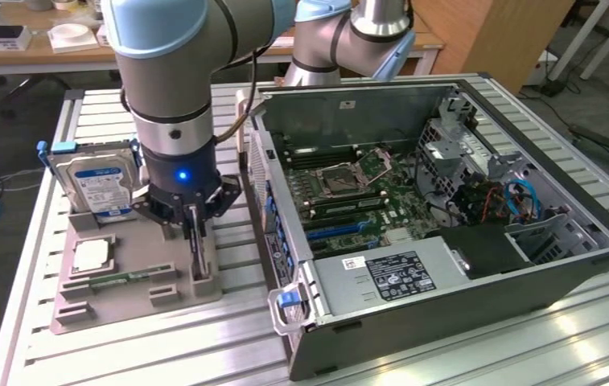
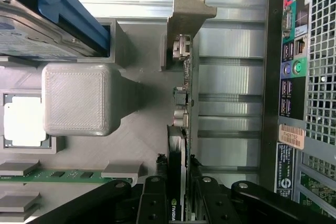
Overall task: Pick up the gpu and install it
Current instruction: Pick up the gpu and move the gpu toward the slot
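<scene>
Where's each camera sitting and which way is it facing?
Exterior view: off the arm, raised, looking down at the open computer case and parts holder; the arm and gripper show.
Wrist view: on the wrist, looking down past the fingers at the gpu standing on edge.
Shared: gpu, gripper, hard drive, computer case.

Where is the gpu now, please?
On the exterior view's left, the gpu stands on edge in the gray holder, gripper clasping it, beside the PC case.

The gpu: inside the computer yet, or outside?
Outside: the gpu stands on edge in the grey holder beside the case, gripper closed on it.
</scene>
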